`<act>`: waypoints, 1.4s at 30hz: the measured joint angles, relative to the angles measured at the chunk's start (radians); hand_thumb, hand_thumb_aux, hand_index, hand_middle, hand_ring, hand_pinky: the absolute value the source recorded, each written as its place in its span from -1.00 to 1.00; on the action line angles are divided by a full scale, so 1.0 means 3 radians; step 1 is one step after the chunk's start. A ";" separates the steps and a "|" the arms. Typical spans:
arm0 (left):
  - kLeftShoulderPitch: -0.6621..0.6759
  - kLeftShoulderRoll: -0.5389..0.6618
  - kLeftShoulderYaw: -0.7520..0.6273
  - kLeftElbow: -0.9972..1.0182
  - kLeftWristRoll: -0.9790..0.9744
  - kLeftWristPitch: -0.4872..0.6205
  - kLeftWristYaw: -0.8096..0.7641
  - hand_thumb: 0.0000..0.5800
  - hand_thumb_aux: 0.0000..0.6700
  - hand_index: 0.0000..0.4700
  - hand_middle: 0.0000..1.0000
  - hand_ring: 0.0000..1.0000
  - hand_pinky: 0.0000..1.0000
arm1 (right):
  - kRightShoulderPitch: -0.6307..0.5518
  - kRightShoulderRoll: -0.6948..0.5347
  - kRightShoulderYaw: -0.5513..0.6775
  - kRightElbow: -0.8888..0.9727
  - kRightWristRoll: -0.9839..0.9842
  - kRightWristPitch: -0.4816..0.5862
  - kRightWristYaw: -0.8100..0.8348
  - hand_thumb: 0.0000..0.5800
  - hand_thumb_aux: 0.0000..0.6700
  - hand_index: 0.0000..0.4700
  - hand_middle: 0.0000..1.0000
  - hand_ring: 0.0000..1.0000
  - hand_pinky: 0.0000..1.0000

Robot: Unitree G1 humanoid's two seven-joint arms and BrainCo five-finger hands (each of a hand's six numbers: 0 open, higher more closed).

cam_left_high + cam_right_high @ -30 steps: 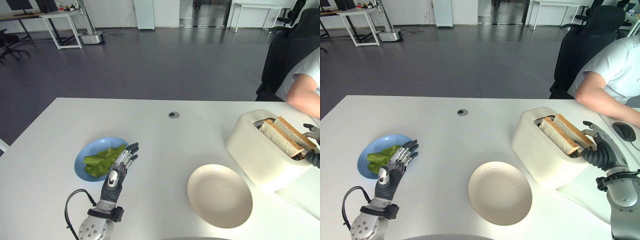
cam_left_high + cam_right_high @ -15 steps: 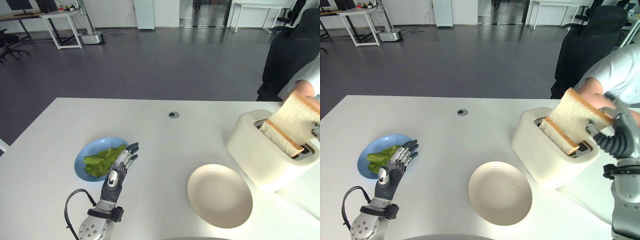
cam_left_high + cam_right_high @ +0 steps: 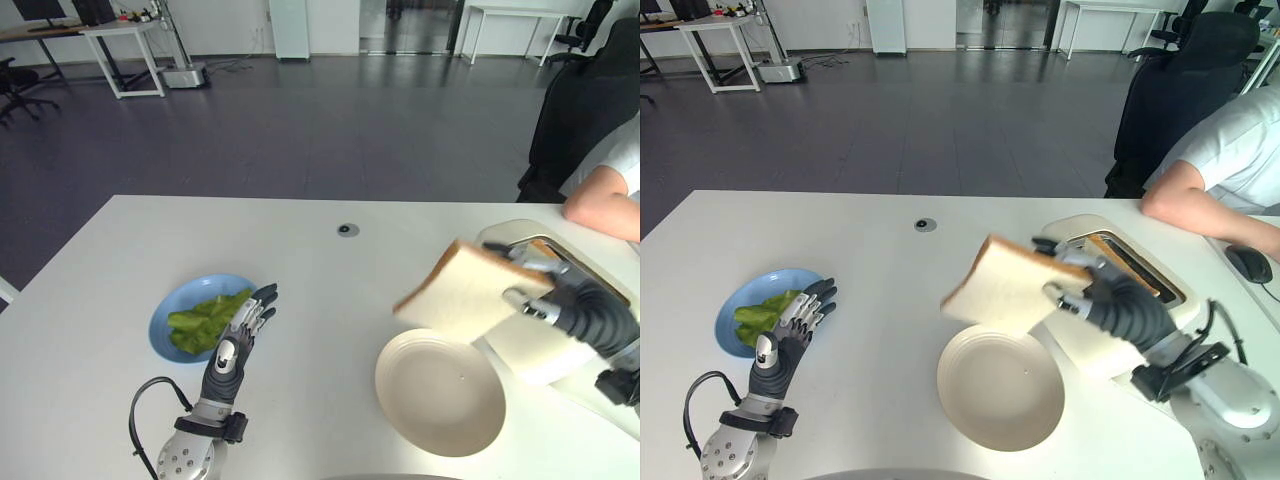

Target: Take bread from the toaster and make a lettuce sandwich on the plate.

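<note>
Carrying a square slice of pale white bread (image 3: 1005, 283) out over the white desk (image 3: 330, 270), pinched at its right edge by the curled fingers (image 3: 1080, 290) of the right hand (image 3: 1120, 305). Lifted clear of the cream-white boxy toaster (image 3: 535, 355) within the last second, then swung leftward and tipped nearly flat. Now hovering just above the far rim of the round cream ceramic plate (image 3: 440, 400), not yet touching it. Left standing in the toaster slot: a second slice of bread (image 3: 1122, 262). Lying on the desk with fingers stretched out and holding nothing, the left hand (image 3: 238, 335), its tips just beside the round blue plate (image 3: 160, 325) of green lettuce leaves (image 3: 200, 322), unmoved over that second. Pulling the first slice looks done. Next, probably, lowering it flat onto the cream plate and letting go. Still to come after that: lettuce on top, then the second slice.
</note>
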 measured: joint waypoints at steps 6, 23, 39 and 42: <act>-0.0033 0.0015 0.0021 -0.0001 -0.0002 0.0012 -0.0003 -1.00 -1.00 -1.00 -1.00 -1.00 -1.00 | 0.0391 -0.0100 0.0770 0.0149 -0.1125 -0.0237 0.0045 1.00 1.00 1.00 -1.00 -1.00 -1.00; -0.0048 0.0032 0.0064 -0.0004 -0.0007 0.0028 -0.0014 -1.00 -1.00 -1.00 -1.00 -1.00 -1.00 | 0.0088 0.0317 0.0917 0.0769 -0.2383 -0.1165 -0.0491 -1.00 -1.00 -1.00 -1.00 -1.00 -1.00; -0.1527 0.2009 0.0472 0.1695 0.2644 -0.0090 0.0751 -1.00 -1.00 -1.00 -1.00 -1.00 -1.00 | 0.0316 0.1661 0.1203 0.0737 -0.1692 -0.1561 -0.0889 -1.00 -1.00 -1.00 -1.00 -1.00 -1.00; -0.1724 0.2269 0.0213 0.2159 0.3149 -0.0026 0.0997 -0.94 -0.97 -0.97 -1.00 -1.00 -1.00 | 0.0376 0.1732 0.1235 0.0657 -0.1624 -0.1541 -0.0869 -1.00 -1.00 -1.00 -1.00 -1.00 -1.00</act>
